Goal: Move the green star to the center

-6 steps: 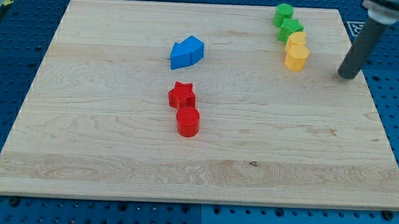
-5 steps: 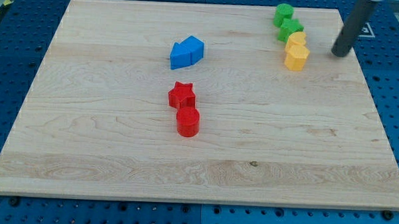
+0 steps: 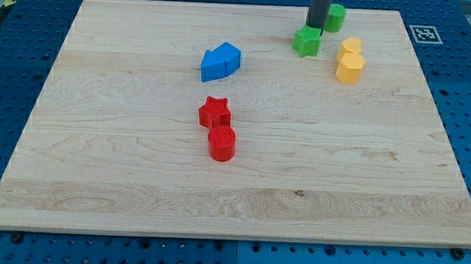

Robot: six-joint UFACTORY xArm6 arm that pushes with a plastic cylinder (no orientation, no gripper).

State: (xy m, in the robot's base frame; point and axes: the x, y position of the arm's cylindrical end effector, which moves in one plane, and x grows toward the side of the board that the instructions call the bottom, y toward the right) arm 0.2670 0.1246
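Wooden board, upright rod, my tip seemingly touching green star, no hand

The green star lies flat near the view's top, right of centre.

Wooden board, my tip touching green star (top edge), red star, blue blocks mid-board

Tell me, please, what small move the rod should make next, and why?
Probably keep pushing toward the view's bottom-left. My tip sits at the top edge of the green star, which lies near the board's top, far from the center.
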